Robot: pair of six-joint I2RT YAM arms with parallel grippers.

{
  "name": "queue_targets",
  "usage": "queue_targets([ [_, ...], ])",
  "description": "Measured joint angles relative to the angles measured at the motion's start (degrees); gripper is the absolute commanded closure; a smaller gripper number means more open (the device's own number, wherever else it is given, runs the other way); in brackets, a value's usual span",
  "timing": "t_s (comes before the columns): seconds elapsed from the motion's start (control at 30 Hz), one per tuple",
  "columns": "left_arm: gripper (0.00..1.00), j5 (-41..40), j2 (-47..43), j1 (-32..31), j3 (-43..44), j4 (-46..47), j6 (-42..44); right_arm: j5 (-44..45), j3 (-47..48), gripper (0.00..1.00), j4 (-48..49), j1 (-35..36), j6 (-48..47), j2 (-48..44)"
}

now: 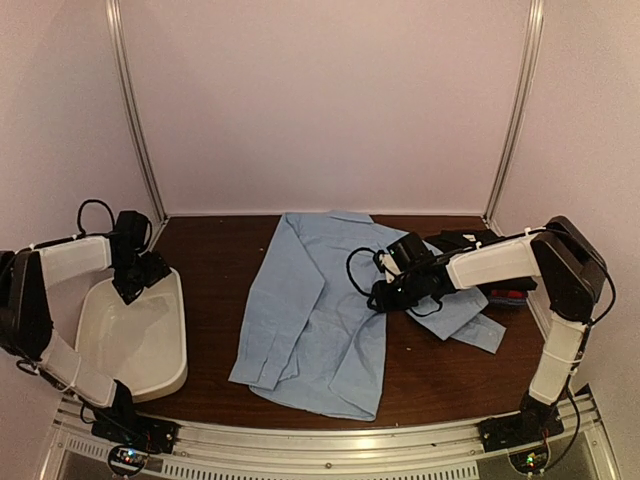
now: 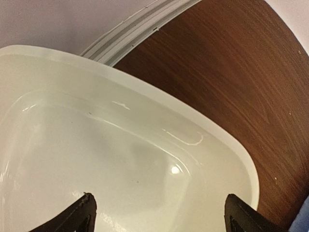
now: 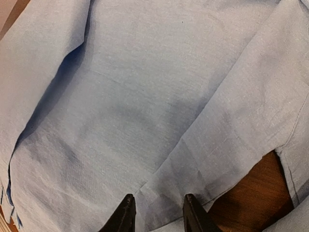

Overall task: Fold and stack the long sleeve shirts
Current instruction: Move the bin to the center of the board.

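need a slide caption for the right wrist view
Right end effector, standing open, poised over the spread light blue shirt; brown table shows through a gap at lower right.

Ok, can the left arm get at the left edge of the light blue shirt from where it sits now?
Probably yes. The left gripper hangs open over the white tub, and only bare table lies between the tub and the left edge of the light blue shirt. Reach is a guess.
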Motion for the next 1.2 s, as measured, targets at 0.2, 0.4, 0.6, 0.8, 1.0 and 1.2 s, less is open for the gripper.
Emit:
queue_targets([
  [0.2,0.02,3.96,12.52,5.40,4.83,3.37,3.76,-0.04,0.00,0.64,0.02,0.00,0.00,0.00],
  [0.4,0.02,8.04,22.71,5.64,18.75,6.54,10.97,-0.04,-0.02,0.64,0.02,0.00,0.04,-0.02],
  [0.6,0.02,10.64,33.44,5.75,37.05,7.15,20.41,0.00,-0.26,0.64,-0.11,0.00,0.04,-0.39],
  [0.8,0.02,14.23,36.35,6.05,41.44,5.40,26.75,0.26,-0.94,0.63,-0.52,0.00,0.07,-2.47],
  [1.0,0.02,15.08,30.82,0.31,39.91,2.38,27.50,0.37,-0.94,0.63,-0.81,0.00,0.07,-2.84],
  [1.2,0.02,15.78,21.62,-16.33,32.81,3.30,21.24,0.76,-0.94,0.63,-1.42,0.00,0.07,-2.84],
])
